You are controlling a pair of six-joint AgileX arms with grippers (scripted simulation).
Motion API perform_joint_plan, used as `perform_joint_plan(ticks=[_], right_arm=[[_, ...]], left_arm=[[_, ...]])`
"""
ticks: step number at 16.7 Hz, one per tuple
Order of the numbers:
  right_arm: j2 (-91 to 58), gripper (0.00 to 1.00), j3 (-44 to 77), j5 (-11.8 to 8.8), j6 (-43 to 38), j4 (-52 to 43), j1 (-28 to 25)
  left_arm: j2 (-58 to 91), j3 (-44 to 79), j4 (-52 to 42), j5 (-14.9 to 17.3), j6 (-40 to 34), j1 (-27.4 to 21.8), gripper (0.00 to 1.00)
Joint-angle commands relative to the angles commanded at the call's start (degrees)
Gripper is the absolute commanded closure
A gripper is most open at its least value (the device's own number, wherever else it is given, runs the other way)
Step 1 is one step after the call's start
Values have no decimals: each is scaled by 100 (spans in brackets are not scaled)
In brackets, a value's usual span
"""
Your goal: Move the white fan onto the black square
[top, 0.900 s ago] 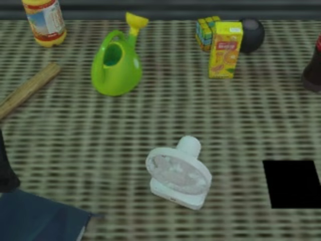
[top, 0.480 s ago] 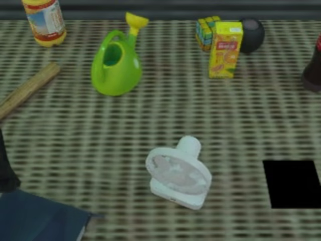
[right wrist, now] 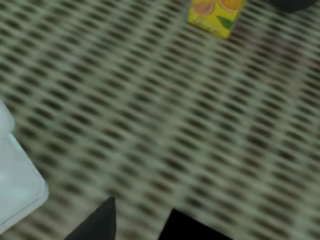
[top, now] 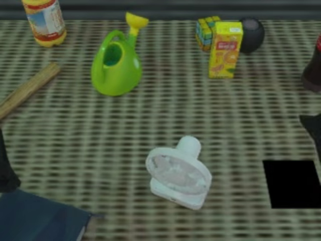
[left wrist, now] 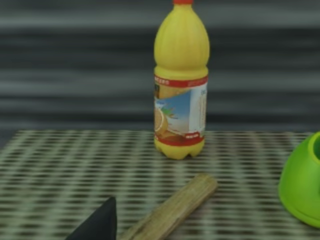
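One step in hand: right gripper at worktop's right edge, reaching for the white fan; jaws' state: cannot tell.
Next move: grasp fan, carry right onto the black square.

— What do you get from above?
— You look down at a slant on the woven table.

— And the left wrist?
— Low and level, facing the yellow bottle and wooden stick; both appear overhead too.

— The right wrist?
— Close, angled down; you share the juice carton with the top view.
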State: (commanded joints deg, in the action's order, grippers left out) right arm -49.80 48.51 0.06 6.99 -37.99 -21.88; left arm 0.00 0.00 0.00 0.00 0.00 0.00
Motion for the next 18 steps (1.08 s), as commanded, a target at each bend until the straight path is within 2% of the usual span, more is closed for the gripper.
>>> perform_joint_plan(ticks=[6, 10, 14, 18], right_arm=[[-3579, 0, 3528, -2, 448, -2370, -1435], [-5461, 0, 5325, -1, 700, -3698, -2211], [-6590, 0, 6359, -3, 863, -4589, -2704], [-6848, 0, 6590, -4, 902, -4817, -2825]], left_arm=[[0, 0, 0, 0, 0, 0, 0], [0, 0, 0, 0, 0, 0, 0], [0, 0, 0, 0, 0, 0, 0], [0, 0, 0, 0, 0, 0, 0]])
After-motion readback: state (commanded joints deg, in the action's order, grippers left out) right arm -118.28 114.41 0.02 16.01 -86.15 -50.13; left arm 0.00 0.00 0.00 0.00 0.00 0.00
